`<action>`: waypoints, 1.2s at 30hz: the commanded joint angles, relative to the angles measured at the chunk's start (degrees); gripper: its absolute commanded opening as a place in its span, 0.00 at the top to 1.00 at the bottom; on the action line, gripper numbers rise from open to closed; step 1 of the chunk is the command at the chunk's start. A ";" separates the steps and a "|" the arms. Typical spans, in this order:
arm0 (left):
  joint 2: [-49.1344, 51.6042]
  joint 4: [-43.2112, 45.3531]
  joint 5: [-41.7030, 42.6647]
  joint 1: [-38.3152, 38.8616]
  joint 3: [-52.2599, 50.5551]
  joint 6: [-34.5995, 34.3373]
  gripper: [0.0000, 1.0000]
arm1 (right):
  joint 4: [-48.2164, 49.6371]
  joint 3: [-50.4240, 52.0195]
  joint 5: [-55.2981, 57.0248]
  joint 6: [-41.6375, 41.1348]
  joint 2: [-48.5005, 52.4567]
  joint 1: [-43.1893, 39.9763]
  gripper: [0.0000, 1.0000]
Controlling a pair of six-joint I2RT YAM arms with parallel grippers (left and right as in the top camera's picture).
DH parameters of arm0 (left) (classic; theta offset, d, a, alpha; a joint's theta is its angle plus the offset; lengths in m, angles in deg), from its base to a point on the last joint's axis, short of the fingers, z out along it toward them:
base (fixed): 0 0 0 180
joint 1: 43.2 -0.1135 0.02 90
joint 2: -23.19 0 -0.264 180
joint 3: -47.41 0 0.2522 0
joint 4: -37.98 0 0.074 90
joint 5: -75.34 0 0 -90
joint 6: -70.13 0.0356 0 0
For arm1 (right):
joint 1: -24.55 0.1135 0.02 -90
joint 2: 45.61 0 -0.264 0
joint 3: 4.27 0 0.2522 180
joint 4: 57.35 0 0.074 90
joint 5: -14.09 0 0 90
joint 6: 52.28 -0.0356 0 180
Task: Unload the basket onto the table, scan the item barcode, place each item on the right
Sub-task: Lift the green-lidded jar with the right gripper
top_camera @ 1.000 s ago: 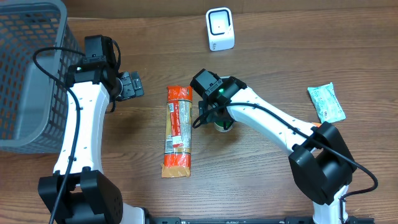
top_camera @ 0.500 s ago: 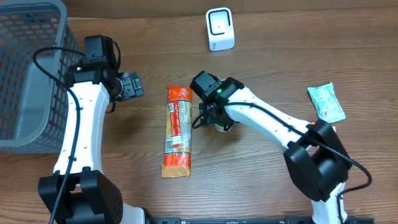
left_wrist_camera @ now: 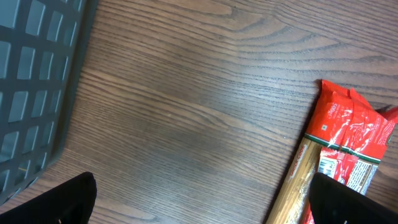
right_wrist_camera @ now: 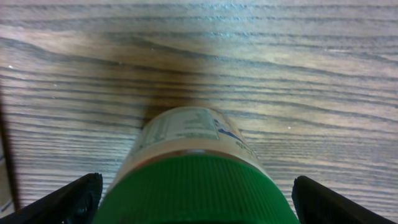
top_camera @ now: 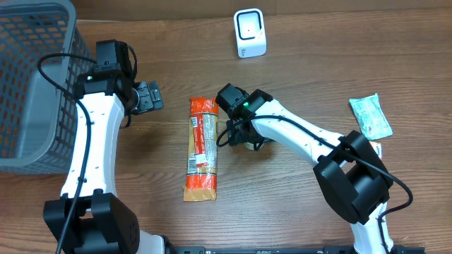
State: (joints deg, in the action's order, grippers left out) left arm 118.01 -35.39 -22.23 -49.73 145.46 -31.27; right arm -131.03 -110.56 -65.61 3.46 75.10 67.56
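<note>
**Right arm poised over bottle.** The right gripper, jaws spread to their widest and holding nothing, hangs directly above a green-capped bottle near the middle of the wooden table. In the right wrist view its black fingertips show at the two lower corners, with the ribbed cap between them and touching neither. The bottle appears to stand upright, its long axis running up toward the tool. The coming grip therefore looks like a straight descent, with the fingers closing across the cap or the label just below it. From overhead the bottle is almost wholly hidden beneath the wrist. Print shows on its label, but no barcode can be made out.

The white barcode scanner stands toward the far edge, almost straight beyond the bottle and well apart from it — that is the direction any carry must take.

Just left of the bottle lies a red-and-orange pasta packet, its long axis running near to far. Farther left, beside the grey basket, the left gripper is also wide open and empty. The packet lies between it and the bottle, so the right arm is plainly the nearer. A teal sachet lies far off at the right.
</note>
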 commanded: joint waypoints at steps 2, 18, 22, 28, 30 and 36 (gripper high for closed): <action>0.04 0.07 -0.31 -0.22 -0.35 0.52 0.00 | 0.74 0.35 -0.24 0.28 -0.13 -1.53 0.00; 0.04 0.07 -0.31 -0.22 -0.35 0.52 0.00 | 1.57 0.35 -5.95 4.72 -0.13 -2.80 0.00; 0.04 0.07 -0.31 -0.22 -0.35 0.50 0.00 | 1.62 0.35 -5.95 4.70 -0.13 -2.80 0.00; 0.04 0.07 -0.31 -0.22 -0.35 0.50 0.00 | 4.90 3.63 -5.97 4.48 -0.13 -2.80 0.03; 0.04 0.07 -0.31 -0.22 -0.35 0.50 0.00 | 5.42 4.13 -5.97 4.28 -0.13 -2.80 0.09; 0.04 0.04 -0.31 -0.22 -0.35 0.50 0.00 | 5.49 4.13 -5.97 4.28 -0.13 -2.80 0.20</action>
State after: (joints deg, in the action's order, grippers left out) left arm 118.01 -35.39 -22.23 -49.73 145.46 -31.27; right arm -125.78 -106.50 -71.62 7.75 75.10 64.50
